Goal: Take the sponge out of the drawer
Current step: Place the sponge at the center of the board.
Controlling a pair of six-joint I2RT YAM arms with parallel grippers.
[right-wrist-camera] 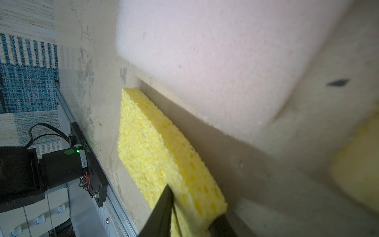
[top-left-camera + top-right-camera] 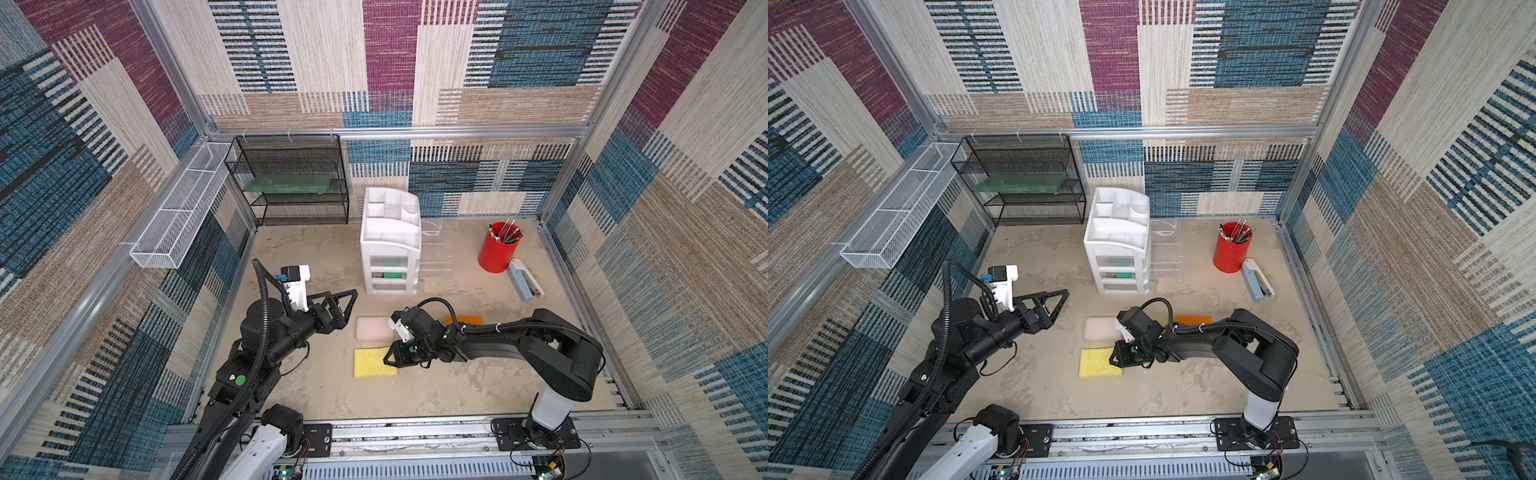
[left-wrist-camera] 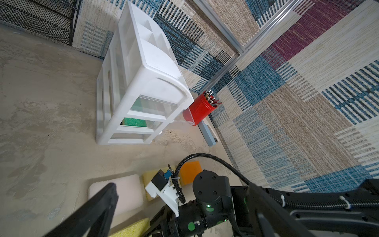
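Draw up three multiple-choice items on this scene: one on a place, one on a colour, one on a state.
1. Where does the green sponge lie?
A. the tower's top tray
B. the middle level of the white drawer tower
C. the tower's bottom level

2. What colour is the sponge between the right pincer's jaws?
A. orange
B. green
C. yellow

3. How is the left pincer?
A. open and empty
B. shut on a sponge
C. shut on a drawer

Key: B, the green sponge shows in the white drawer tower's middle slot; C, the right pincer straddles the yellow sponge; A, the left pincer stands spread in air.
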